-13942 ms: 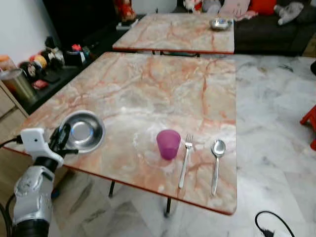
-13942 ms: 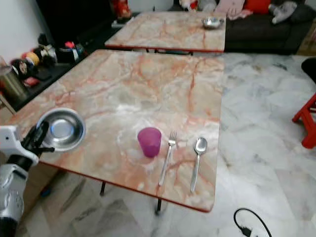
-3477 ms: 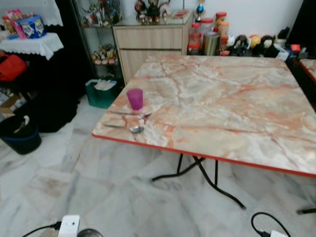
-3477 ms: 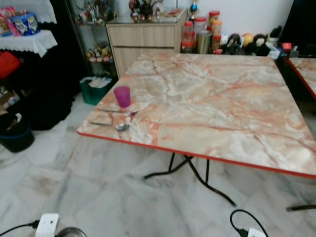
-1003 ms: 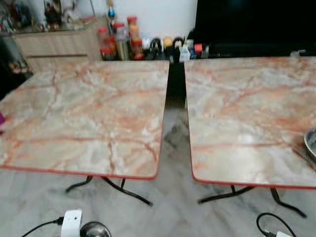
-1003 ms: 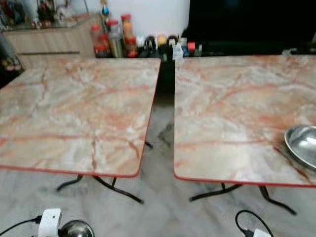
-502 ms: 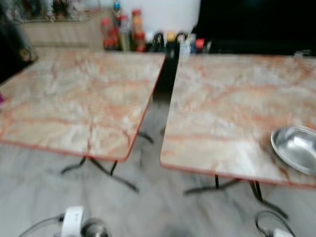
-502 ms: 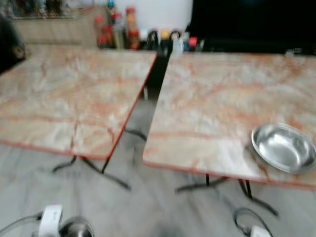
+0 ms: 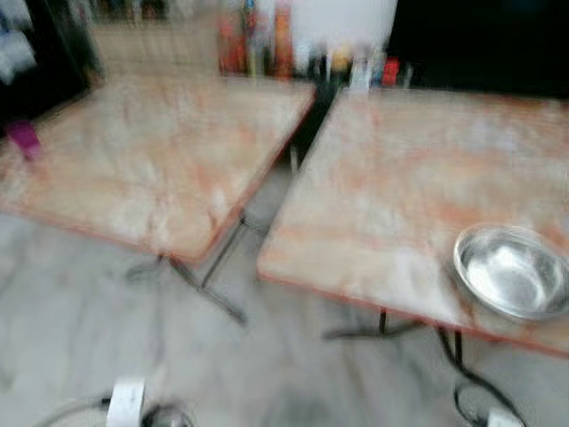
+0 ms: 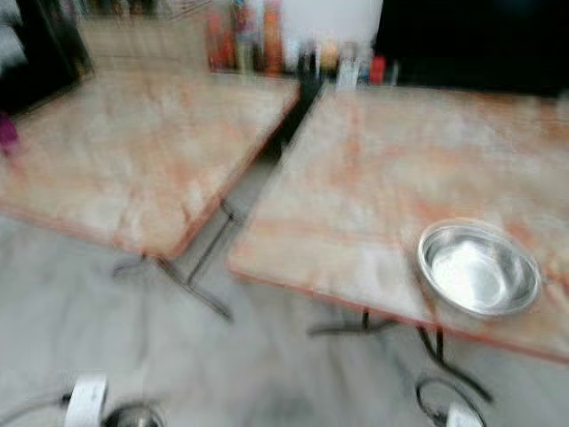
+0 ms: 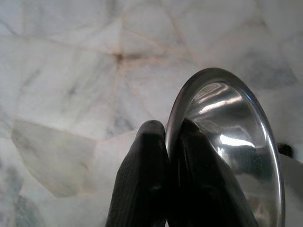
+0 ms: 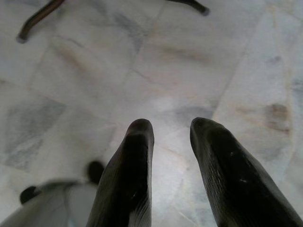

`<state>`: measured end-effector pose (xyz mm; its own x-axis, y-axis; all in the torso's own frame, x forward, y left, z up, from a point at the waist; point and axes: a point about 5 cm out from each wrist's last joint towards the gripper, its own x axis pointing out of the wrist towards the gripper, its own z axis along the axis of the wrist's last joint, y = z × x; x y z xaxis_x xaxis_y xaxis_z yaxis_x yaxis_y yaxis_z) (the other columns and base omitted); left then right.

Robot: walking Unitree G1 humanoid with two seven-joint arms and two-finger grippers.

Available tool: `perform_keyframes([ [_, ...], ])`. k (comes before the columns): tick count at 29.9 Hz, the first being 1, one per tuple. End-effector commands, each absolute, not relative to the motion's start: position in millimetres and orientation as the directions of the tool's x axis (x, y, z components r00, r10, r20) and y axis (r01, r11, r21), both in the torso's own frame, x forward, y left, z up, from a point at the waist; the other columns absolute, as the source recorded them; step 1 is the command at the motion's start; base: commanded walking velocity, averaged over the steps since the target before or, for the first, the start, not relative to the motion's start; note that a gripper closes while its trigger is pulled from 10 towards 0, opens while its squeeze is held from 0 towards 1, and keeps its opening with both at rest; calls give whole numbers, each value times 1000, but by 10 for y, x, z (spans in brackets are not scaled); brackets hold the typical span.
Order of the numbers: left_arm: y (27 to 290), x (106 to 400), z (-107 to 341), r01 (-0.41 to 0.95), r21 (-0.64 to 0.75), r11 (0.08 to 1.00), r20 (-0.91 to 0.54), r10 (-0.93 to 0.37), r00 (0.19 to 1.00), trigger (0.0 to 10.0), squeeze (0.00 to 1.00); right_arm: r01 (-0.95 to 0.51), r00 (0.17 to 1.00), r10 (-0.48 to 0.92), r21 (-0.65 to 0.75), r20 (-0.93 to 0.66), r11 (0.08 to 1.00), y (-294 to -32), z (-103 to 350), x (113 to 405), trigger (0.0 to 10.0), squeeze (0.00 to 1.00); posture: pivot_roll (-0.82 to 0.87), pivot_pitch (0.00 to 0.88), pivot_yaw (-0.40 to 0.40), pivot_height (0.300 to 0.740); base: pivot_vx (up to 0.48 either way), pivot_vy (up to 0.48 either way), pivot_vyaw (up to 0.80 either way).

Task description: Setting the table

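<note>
My left jaws [image 11: 166,137] pinch a steel bowl [image 11: 232,142] by its thin rim; right jaws [image 12: 168,135] are apart, w/ nothing. Bowl could slip & hit the floor [image 12: 156,71].

The right table [image 9: 418,178] is the landmark. 1 steel bowl [image 9: 511,271] sits near its front edge; the rest of its top is bare, so a gripper could pass there. A narrow gap with floor [image 9: 71,329] below splits it from the left table [image 9: 142,151]. Jars and bottles [image 9: 267,40], blurred, stand in a row behind both tables.
</note>
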<state>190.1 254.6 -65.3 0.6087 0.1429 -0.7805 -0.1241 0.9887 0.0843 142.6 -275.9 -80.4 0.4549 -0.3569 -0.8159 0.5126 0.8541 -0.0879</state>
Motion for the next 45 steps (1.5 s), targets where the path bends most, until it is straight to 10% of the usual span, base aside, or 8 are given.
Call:
perform_keyframes([
  [1, 2568, 1899, -648, -134, 85, 987, -781, 150, 606, 10000, 0, 529, 440, -360, -86, -823, 844, -2771, -811, 1399, 10000, 0, 2, 70, 48, 740, 0, -368, -469],
  [45, 2602, 1877, -648, -163, 93, 982, -775, 174, 608, 10000, 0, 522, 449, -363, -90, -817, 848, -2782, -804, 1401, 10000, 0, 1, 66, 45, 740, 0, -296, -186],
])
